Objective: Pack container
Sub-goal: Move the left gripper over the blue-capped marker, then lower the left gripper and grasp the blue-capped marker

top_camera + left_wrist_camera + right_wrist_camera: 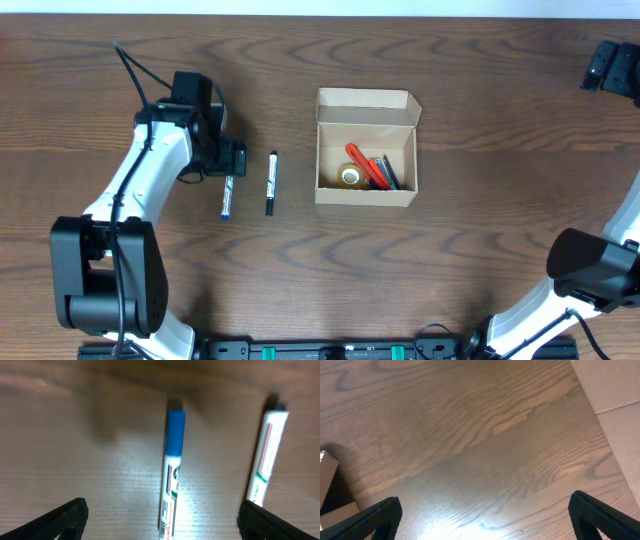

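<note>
The left gripper (227,162) hangs with its jaws spread wide, a blue-capped marker (171,477) lying between them and untouched. A black-capped marker (267,455) lies just outside the right-hand jaw. The container (366,190) sits well beyond that marker, flap open, with a tape roll (349,177) and pens inside. The right gripper (485,517), also spread and empty, hangs over bare table (485,435), well apart from the container.

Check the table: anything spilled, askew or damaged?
Nothing stands out. The cardboard box sits upright, flap open, nothing spilled; the blue-capped marker and black-capped marker lie side by side, apart, left of it.
</note>
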